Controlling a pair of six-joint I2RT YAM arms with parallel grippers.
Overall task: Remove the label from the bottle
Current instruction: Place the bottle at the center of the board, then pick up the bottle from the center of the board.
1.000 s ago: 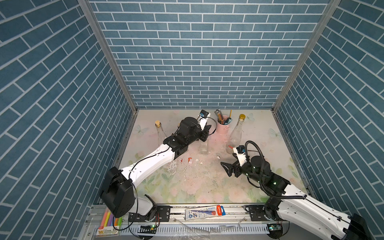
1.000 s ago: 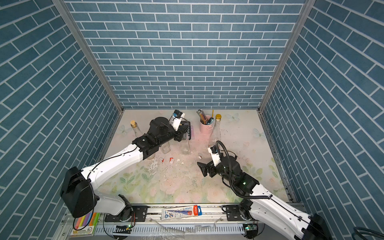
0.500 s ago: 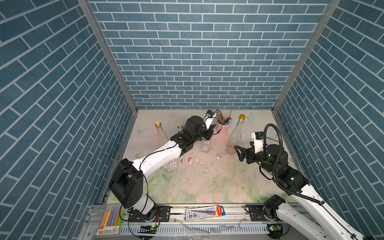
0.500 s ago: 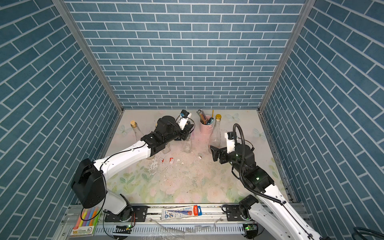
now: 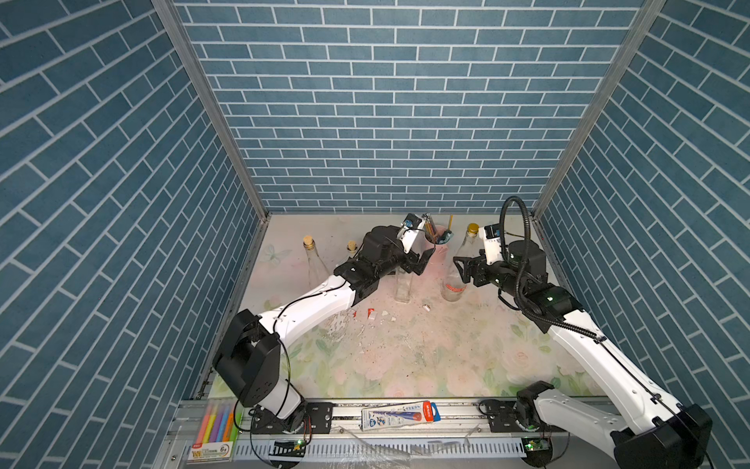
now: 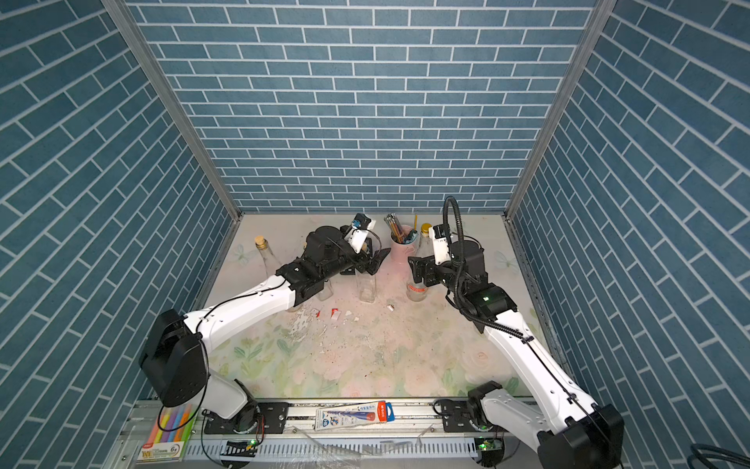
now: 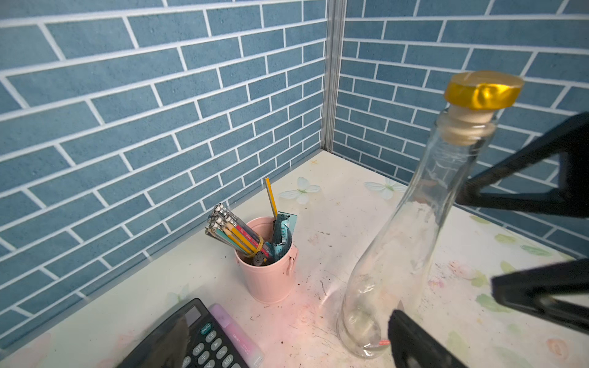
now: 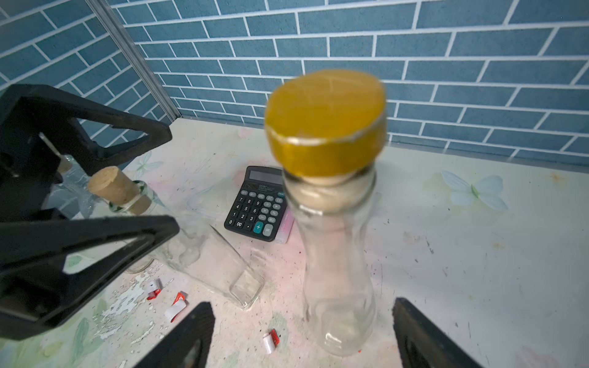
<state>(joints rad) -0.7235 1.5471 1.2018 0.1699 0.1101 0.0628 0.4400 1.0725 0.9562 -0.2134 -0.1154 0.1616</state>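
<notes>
Looks mostly done: the gold-capped bottle [image 5: 467, 247], standing just right of centre in both top views, is bare glass apart from a thin red strip [image 5: 454, 287] of label at its base. Torn scraps [image 5: 371, 313] lie on the counter [image 5: 406, 365] to its lower left. Right fingers [image 8: 191, 334] are spread wide either side of it, not touching. Left fingers [image 8: 127, 229] gape open, holding nothing. Counter's floral, scuffed and pink-stained. Blue brick walls [image 5: 385, 101] on three sides.
</notes>
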